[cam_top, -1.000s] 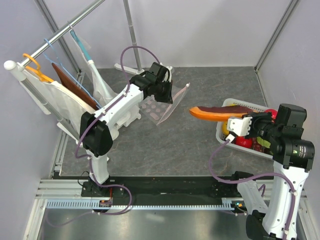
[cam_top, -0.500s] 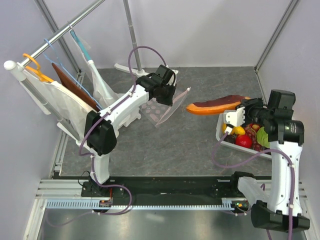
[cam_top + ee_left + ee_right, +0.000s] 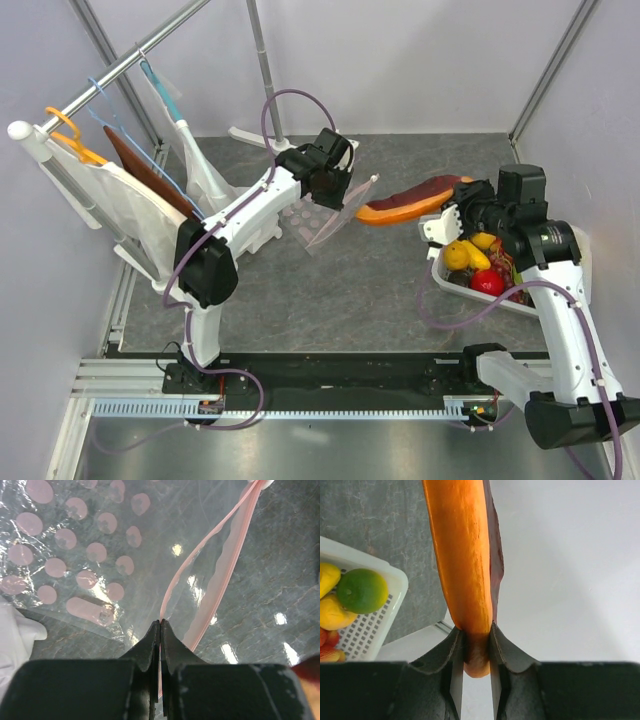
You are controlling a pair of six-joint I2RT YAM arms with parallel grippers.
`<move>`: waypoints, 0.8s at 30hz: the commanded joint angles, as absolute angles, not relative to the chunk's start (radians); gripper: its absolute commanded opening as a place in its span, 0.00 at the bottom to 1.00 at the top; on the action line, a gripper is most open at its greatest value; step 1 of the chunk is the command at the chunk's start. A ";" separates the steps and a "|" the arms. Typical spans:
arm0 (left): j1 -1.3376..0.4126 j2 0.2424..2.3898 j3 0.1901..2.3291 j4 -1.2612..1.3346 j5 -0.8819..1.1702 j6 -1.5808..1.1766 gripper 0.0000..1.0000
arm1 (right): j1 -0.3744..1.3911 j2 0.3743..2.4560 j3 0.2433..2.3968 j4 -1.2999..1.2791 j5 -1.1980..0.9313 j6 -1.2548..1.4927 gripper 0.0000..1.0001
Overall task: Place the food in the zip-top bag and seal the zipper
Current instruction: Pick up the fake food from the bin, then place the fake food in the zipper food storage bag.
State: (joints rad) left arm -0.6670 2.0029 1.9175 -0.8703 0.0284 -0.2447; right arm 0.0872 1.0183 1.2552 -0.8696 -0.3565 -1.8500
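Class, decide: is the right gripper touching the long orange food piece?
Touching. The right wrist view shows the right gripper clamped on the near end of the long orange piece, a finger pressed against each side.

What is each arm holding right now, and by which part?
The left pincer is shut on the zip-top bag, pinching one lip of its zipper. The right pincer grips the long orange-brown piece by one end.

Your right gripper (image 3: 476, 631) is clamped on the near end of the long orange-brown piece (image 3: 462, 555), which runs up out of frame. At your left, the white basket (image 3: 395, 597) holds a round green piece (image 3: 362, 590), yellow pieces (image 3: 332, 614) and what may be a red apple (image 3: 326, 649) at the edge
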 commanded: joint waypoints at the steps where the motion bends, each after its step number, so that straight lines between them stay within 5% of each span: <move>1: -0.667 2.010 1.973 -0.876 -0.032 -0.189 0.02 | 0.150 1.040 1.273 -0.784 -0.292 -1.861 0.00; 24: -0.709 2.002 2.028 -0.874 -0.097 -0.147 0.02 | 0.390 1.169 1.367 -0.812 -0.023 -1.778 0.00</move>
